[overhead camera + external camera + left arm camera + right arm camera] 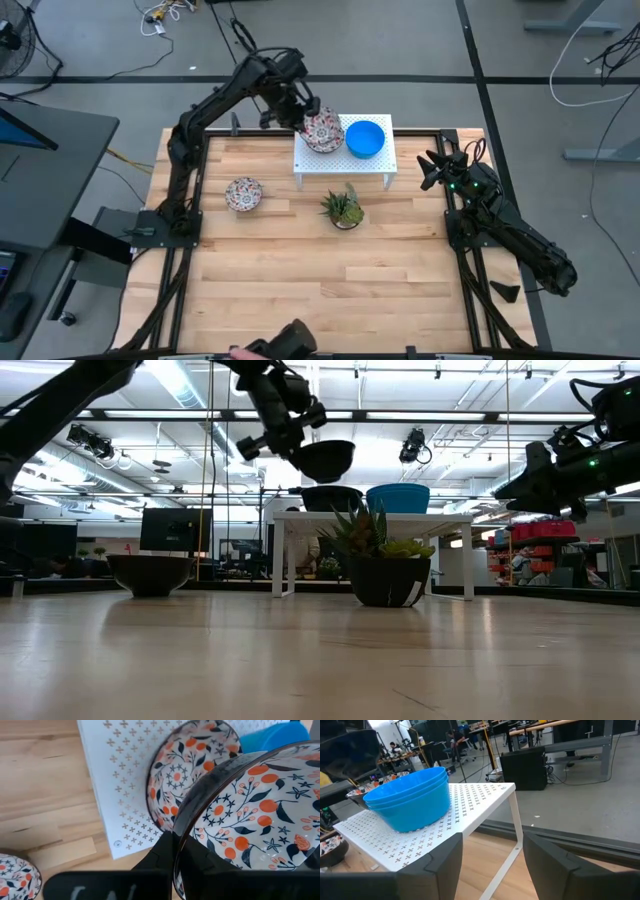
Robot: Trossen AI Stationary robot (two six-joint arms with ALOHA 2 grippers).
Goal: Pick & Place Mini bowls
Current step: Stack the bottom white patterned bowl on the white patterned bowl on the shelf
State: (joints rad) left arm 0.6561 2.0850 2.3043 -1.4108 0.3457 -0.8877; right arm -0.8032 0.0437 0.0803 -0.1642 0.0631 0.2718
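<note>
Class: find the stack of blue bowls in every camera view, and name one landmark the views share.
High view: blue bowls, on the white shelf's right half.
Low view, right of centre, on the shelf.
Left wrist view, a sliver.
Right wrist view, stacked on the shelf.
Shared landmark: the white shelf.

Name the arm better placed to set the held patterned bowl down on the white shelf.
Left. Its gripper already grips the floral bowl by the rim, held in the air directly over the floral bowl on the white shelf. The right gripper waits open beside the shelf.
</note>
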